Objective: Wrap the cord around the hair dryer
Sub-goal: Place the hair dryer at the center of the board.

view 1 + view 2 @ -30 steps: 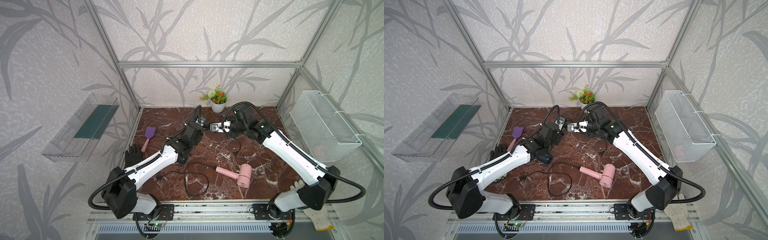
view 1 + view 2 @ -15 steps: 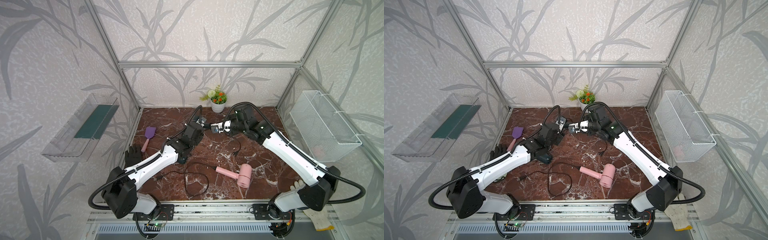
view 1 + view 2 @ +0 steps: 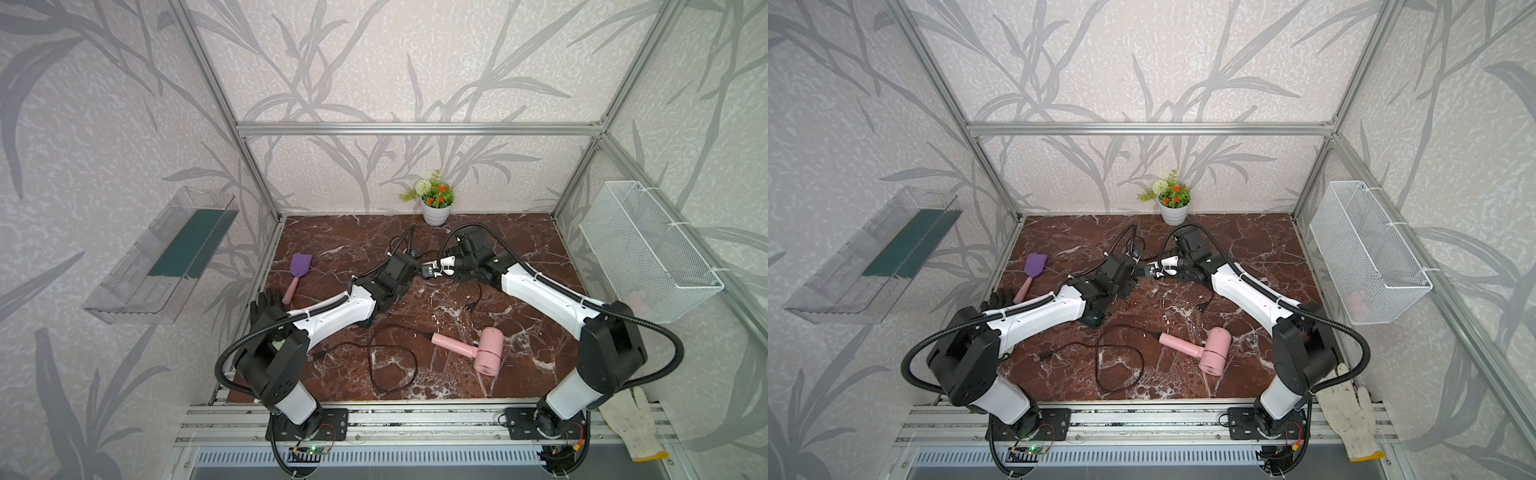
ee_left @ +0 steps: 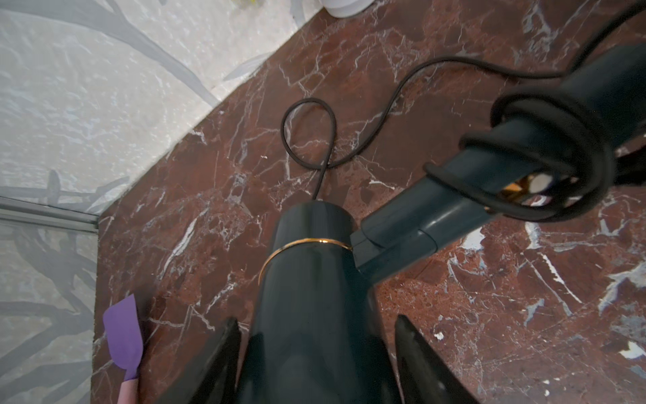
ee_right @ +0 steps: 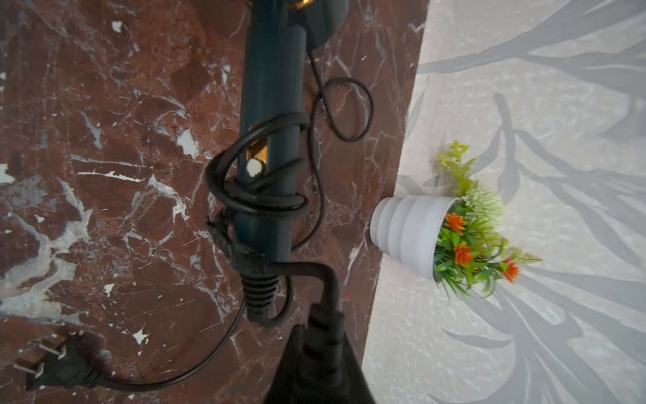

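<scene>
My left gripper (image 4: 318, 349) is shut on the barrel of a dark teal hair dryer (image 4: 311, 280) and holds it above the marble table. Its handle (image 5: 271, 87) points toward my right gripper (image 5: 321, 328). Black cord (image 5: 255, 189) is looped a few times round the handle. My right gripper is shut on the cord just past the strain relief (image 5: 260, 290). The remaining cord trails over the table to the plug (image 5: 56, 367). In both top views the grippers (image 3: 409, 266) (image 3: 429, 271) nearly meet at the table's middle, and the arms mostly hide the dryer.
A pink hair dryer (image 3: 482, 353) with its own loose black cord (image 3: 390, 361) lies near the front. A purple spatula (image 3: 297, 270) and black glove (image 3: 266, 301) lie left. A potted plant (image 3: 435, 208) stands at the back wall. A wire basket (image 3: 648, 253) hangs right.
My right gripper has shifted slightly toward the front, with the cord still in it. The left arm has visibly moved too.
</scene>
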You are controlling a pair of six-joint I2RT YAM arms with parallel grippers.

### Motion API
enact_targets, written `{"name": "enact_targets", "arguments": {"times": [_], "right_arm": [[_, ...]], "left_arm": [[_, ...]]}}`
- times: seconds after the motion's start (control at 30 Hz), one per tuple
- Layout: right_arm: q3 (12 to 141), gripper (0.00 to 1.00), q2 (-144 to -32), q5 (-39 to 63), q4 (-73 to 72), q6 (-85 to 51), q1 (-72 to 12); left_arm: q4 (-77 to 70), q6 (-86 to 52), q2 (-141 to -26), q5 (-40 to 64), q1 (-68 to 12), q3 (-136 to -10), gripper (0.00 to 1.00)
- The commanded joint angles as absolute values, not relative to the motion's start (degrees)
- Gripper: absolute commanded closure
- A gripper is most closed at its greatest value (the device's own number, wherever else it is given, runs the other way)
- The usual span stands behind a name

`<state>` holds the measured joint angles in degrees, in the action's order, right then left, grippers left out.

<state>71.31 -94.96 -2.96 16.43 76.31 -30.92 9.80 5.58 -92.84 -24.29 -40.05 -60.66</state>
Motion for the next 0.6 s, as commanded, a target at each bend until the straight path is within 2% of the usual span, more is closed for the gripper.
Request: {"name": "enact_targets", "arguments": {"times": [0.0, 0.27, 0.57], "right_arm": [[69.2, 1.0, -96.71, -1.1, 9.73, 77.42, -29.65], [66.53, 1.0, -103.84, 1.97, 2.84, 74.77, -28.89], [64.0, 0.97, -105.27, 4.11, 1.5, 71.18, -29.68]], "left_arm": [[7.26, 3.36, -94.68, -25.84, -40.43, -59.52, 1.0], [4.17, 3.3, -99.12, -24.48, -40.52, -58.45, 1.0], [3.79, 3.54, -101.19, -24.82, -40.63, -59.04, 1.0]]}}
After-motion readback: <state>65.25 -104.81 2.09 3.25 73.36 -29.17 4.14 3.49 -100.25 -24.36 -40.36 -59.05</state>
